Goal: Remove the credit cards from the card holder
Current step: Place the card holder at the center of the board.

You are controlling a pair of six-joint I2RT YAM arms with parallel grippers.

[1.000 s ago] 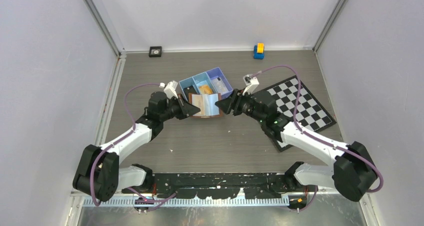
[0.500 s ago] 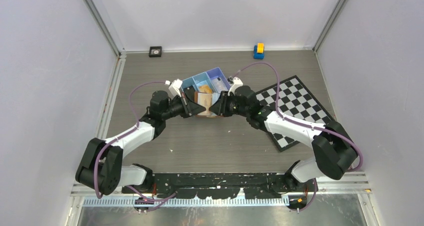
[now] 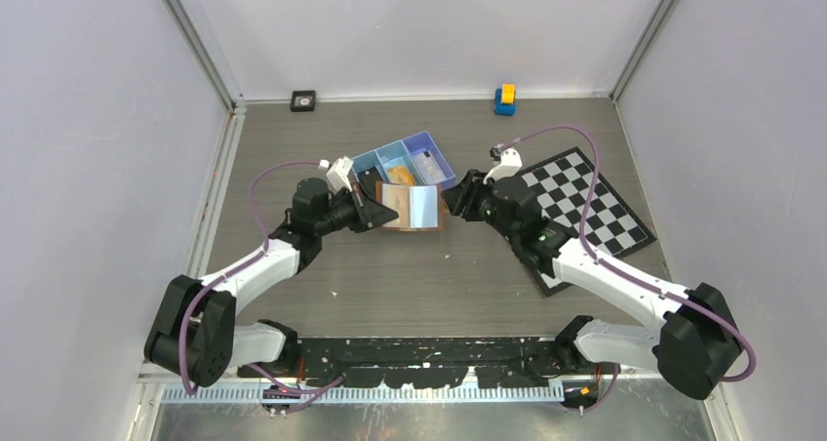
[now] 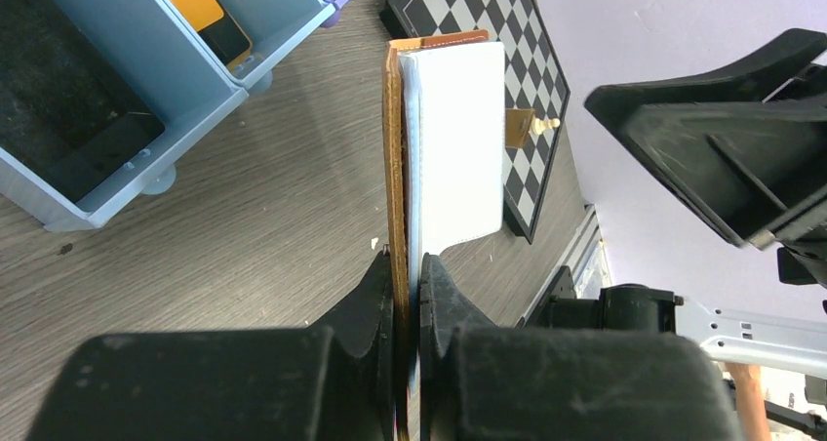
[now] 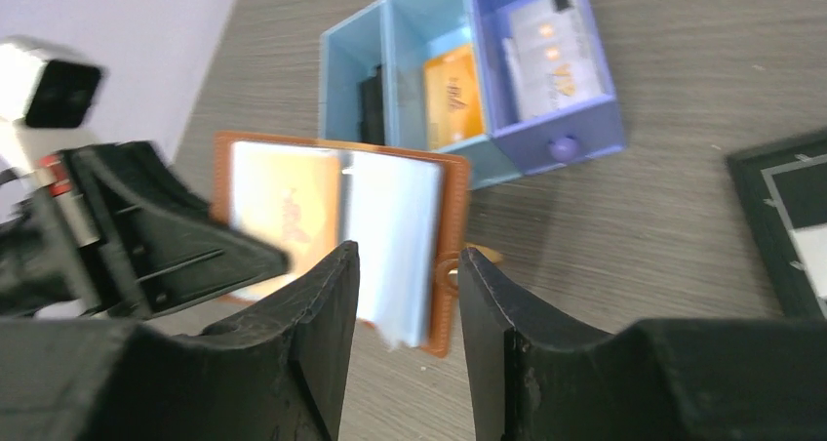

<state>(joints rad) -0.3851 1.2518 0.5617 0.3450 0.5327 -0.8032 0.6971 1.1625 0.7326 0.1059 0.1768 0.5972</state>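
Right fingers (image 3: 457, 200) have backed off, parted, beside the card holder (image 3: 417, 208) pinched by left fingers (image 3: 374, 213)

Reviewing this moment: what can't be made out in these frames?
- How many credit cards are in the card holder: right wrist view blurred, left wrist view edge-on, top view too small.
- Black item in the blue tray: dark, cut off by the left wrist frame edge.
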